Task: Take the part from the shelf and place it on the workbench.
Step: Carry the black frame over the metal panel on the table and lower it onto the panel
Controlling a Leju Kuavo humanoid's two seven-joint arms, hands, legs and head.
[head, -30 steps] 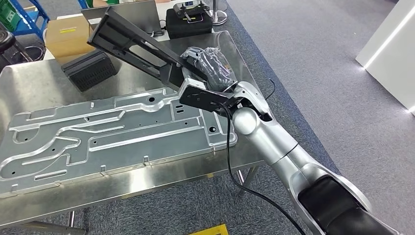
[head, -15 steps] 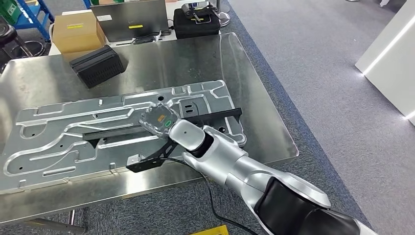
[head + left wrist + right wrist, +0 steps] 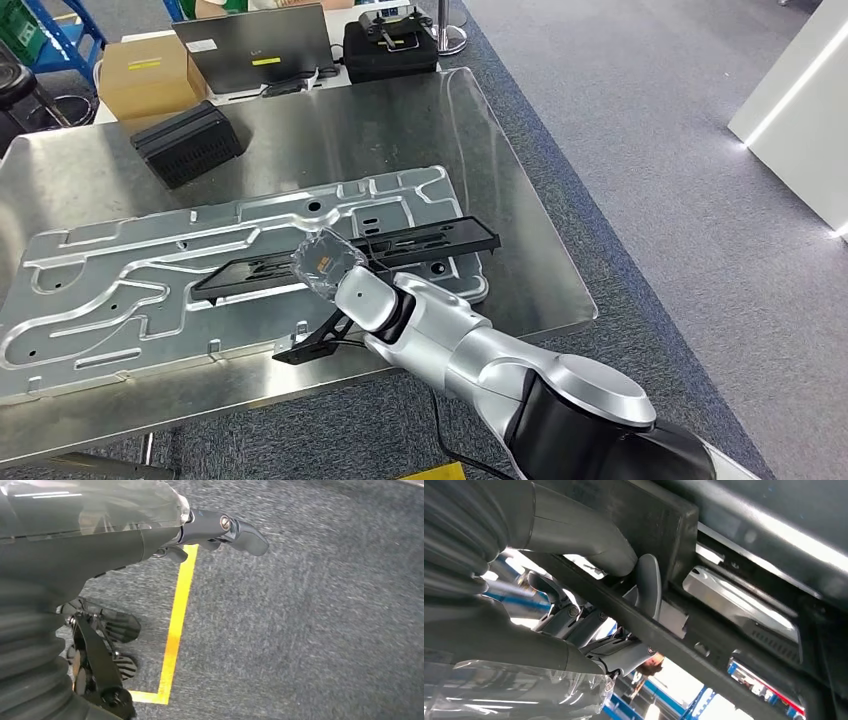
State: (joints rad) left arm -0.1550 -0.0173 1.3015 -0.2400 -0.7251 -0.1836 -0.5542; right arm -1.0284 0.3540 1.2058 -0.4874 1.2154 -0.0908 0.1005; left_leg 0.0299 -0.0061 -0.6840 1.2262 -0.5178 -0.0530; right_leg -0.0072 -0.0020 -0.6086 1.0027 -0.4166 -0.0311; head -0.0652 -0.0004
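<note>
Far left on the steel counter [image 3: 90, 165]: a long cast aluminium plate [image 3: 120, 290] lying flat, with a black ribbed box [image 3: 187, 144] behind it and a cardboard box [image 3: 150, 75] and laptop [image 3: 255, 38] further back, off the counter's far edge. Moving right, the part [image 3: 345, 257], a long black frame, stretched across the plate, looking low and close to level, one end over the plate's middle and the other past its right edge. Cannot tell from the head view whether touching the plate or just above it. Near the part's middle, the right hand [image 3: 325, 262], under a clear plastic cover, reaching in from the lower right on its silver arm. In the right wrist view, thumb and fingers [image 3: 646, 585] wrapped around a bar of the part [image 3: 724, 555], so held firmly, not released. Left hand [image 3: 150, 535] hanging at the side over grey carpet and a yellow floor line [image 3: 175, 625], fingers [image 3: 240, 530] loosely apart with nothing in them.

Judged progress: fetching from the shelf done, carrying done, part brought over the counter. Remaining: settling it fully onto the surface, opening the fingers, drawing the arm back clear.
</note>
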